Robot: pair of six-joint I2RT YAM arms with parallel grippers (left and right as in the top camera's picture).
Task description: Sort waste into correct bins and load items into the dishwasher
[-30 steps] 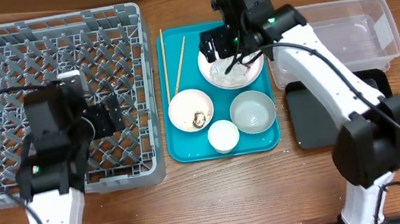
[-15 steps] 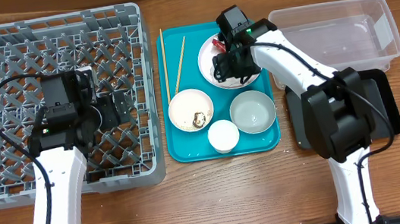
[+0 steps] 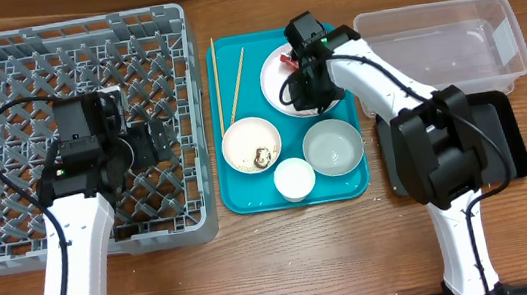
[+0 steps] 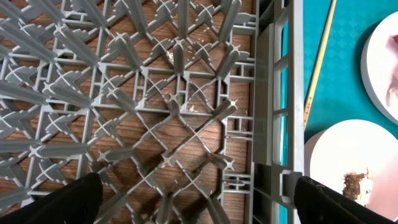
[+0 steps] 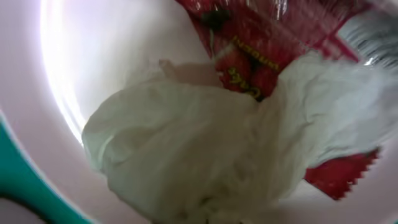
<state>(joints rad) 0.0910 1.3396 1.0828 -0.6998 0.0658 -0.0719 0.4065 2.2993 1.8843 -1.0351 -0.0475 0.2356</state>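
**A:** Far left first?

**B:** Large square grey dish rack (image 3: 24, 86), moulded plastic, with a lattice floor of crossed ribs and low openwork walls. Through the grid, brown wood grain of the table (image 3: 258, 269).

**A:** Above it?

**B:** Left gripper (image 3: 148, 147), black, over the rack's right half. Fingers (image 4: 74, 199) spread wide, nothing between them.

**A:** Next to the right?

**B:** Teal serving tray (image 3: 244, 190), smooth, with rounded corners, just beside the rack. At its far left, two thin wooden chopsticks (image 3: 237, 88) lying flat and slightly splayed. Nearer, a cream bowl (image 3: 242, 140) with a small brown food lump (image 3: 264, 155) inside (rough and crumbly-looking). Then a small white cup (image 3: 295, 179) at the near edge and a light blue-grey bowl (image 3: 333, 147) beside it, both round and glossy.

**A:** And the plate?

**B:** Round, pale pink-white plate (image 3: 274, 86) at the far side of the teal tray. On it, a crumpled red-and-white wrapper (image 5: 249, 56), shiny and creased, touching a soft white crumpled paper wad (image 5: 205, 155).

**A:** Right gripper?

**B:** Right gripper (image 3: 301, 84) low over the plate, right at the wrapper. Cannot tell whether spread or closed, with no fingers visible in the right wrist view.

**A:** Far right?

**B:** Clear plastic tub (image 3: 432, 46), rectangular with rounded corners. Nearer than that, a shallow black tray (image 3: 505, 148), matte, partly hidden by the right arm.
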